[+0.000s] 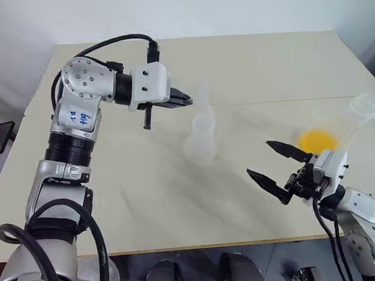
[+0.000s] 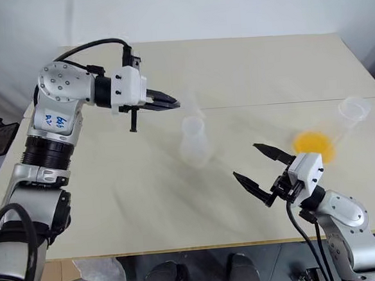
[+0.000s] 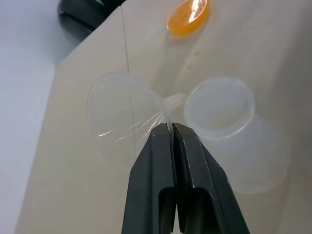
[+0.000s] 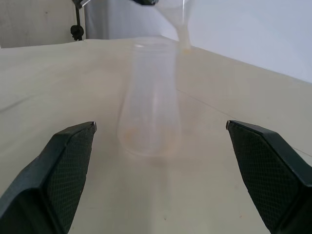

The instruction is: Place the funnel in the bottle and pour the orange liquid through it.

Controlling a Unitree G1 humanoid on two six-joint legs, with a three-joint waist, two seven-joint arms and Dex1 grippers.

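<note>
We see the left gripper (image 3: 171, 130) clamped on the funnel (image 3: 124, 113) just above the bottle (image 1: 201, 138) mid-table; the right gripper (image 1: 274, 161) spread wide, empty.

Camera layout: two head eyes, two wrist cameras.
Head pair looks down over the table (image 1: 246, 65); both wrist cameras sit close, sharing the bottle (image 4: 150, 102).
</note>
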